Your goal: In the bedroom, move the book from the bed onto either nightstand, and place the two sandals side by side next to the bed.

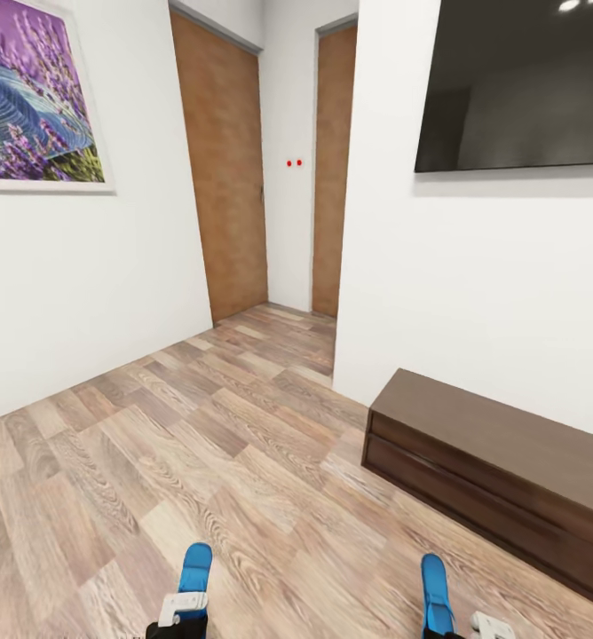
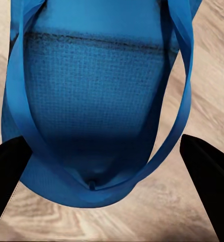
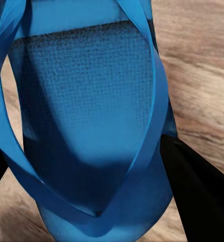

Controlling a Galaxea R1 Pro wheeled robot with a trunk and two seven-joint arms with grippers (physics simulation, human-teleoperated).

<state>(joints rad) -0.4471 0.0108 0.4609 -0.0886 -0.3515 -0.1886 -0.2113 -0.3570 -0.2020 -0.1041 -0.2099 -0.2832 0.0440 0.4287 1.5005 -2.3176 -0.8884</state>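
Blue sandals (image 1: 195, 568) (image 1: 434, 593) in both pincers (one apiece) above plank floor (image 1: 199, 461)

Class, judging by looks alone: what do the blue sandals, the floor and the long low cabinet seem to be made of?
Sandals: probably foam or rubber, matte, with a fine dimpled footbed and smooth straps. Floor: wood-look planks with a grey-brown grain pattern. Low cabinet: dark brown wood or veneer with a faint sheen.

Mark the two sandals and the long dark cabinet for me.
Left sandal (image 2: 91, 96), left wrist view, on its textured footbed.
Right sandal (image 3: 91, 91), right wrist view, on its footbed.
Cabinet (image 1: 501, 435), head view, on its top.
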